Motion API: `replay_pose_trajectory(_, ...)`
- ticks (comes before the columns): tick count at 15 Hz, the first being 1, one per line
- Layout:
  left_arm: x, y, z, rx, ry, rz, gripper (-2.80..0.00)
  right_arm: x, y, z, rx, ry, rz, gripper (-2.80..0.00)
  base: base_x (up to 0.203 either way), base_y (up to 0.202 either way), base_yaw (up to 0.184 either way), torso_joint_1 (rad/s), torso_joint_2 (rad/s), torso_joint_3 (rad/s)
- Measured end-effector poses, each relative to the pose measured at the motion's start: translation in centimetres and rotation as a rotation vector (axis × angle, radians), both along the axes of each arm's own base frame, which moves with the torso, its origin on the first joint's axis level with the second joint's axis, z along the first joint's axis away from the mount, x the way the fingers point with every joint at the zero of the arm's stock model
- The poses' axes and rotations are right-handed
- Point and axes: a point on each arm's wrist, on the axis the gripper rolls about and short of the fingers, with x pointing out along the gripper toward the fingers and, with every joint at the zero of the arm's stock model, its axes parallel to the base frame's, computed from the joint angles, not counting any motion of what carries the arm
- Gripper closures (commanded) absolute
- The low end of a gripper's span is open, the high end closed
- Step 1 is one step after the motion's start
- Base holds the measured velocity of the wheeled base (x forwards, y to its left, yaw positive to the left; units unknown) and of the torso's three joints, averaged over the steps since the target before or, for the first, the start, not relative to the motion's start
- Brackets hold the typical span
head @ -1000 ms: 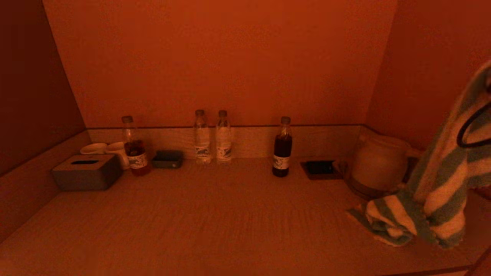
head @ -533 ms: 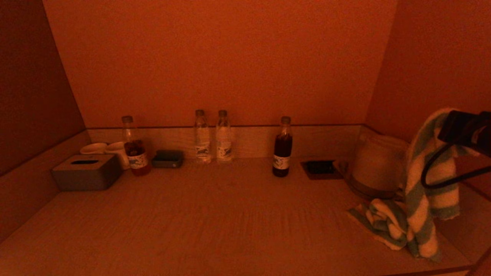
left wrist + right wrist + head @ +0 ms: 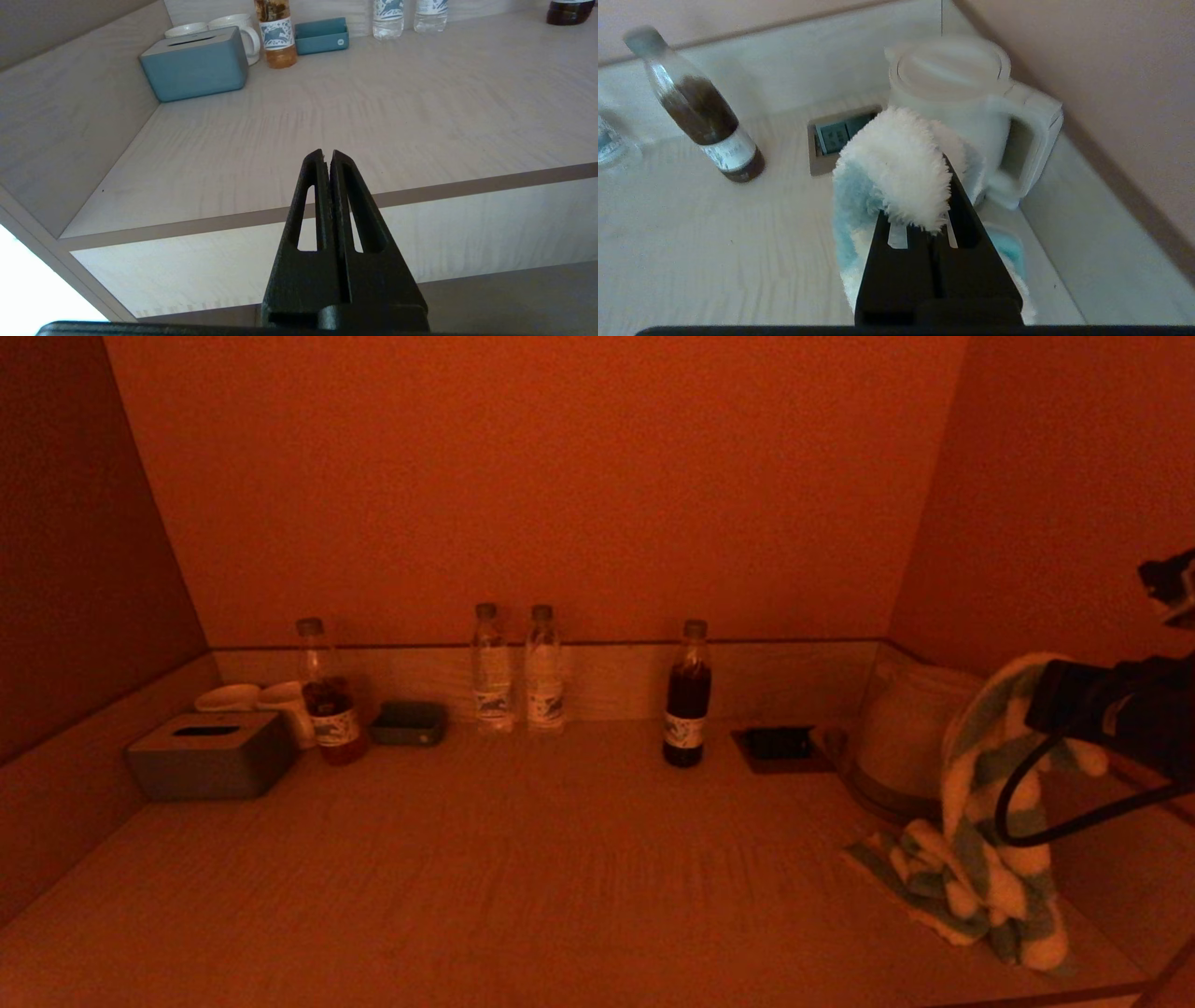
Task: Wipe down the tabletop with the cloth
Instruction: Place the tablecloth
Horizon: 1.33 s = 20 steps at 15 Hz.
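A fluffy blue-and-white striped cloth (image 3: 980, 840) hangs from my right gripper (image 3: 1046, 705) at the right end of the tabletop (image 3: 523, 877), its lower end bunched on the wood. In the right wrist view the cloth (image 3: 896, 172) drapes over the shut black fingers (image 3: 966, 219) and hides their tips. My left gripper (image 3: 327, 156) is shut and empty, held before the tabletop's front edge (image 3: 467, 186); it does not show in the head view.
A white kettle (image 3: 920, 733) stands just behind the cloth, next to an inset socket (image 3: 780, 747). Along the back wall stand a dark bottle (image 3: 687, 695), two water bottles (image 3: 516, 670), a tea bottle (image 3: 327, 695), a small tray (image 3: 408, 723), mugs (image 3: 257, 700) and a tissue box (image 3: 213, 756).
My right gripper has come down and moved left with the cloth, from high at the right edge to just above the kettle's side. More of the cloth now piles on the tabletop.
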Motion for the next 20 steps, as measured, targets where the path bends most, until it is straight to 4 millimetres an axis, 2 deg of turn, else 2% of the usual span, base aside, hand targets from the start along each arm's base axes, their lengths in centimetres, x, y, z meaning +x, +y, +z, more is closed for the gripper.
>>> replay_pose_trajectory(12,0.0,0.0,0.0,0.000,0.000,0.000,0.00,2.7,-0.8,-5.0,-0.007,0.211,-0.127,0.00,0.000,0.000,0.000,0.000,0.00,0.000)
replay_pose_trajectory(20,0.0,0.0,0.0,0.000,0.000,-0.001,0.00,2.4,-0.9,-7.2,-0.012,0.350,-0.192,0.00,0.000,0.000,0.000,0.000,0.00,0.000)
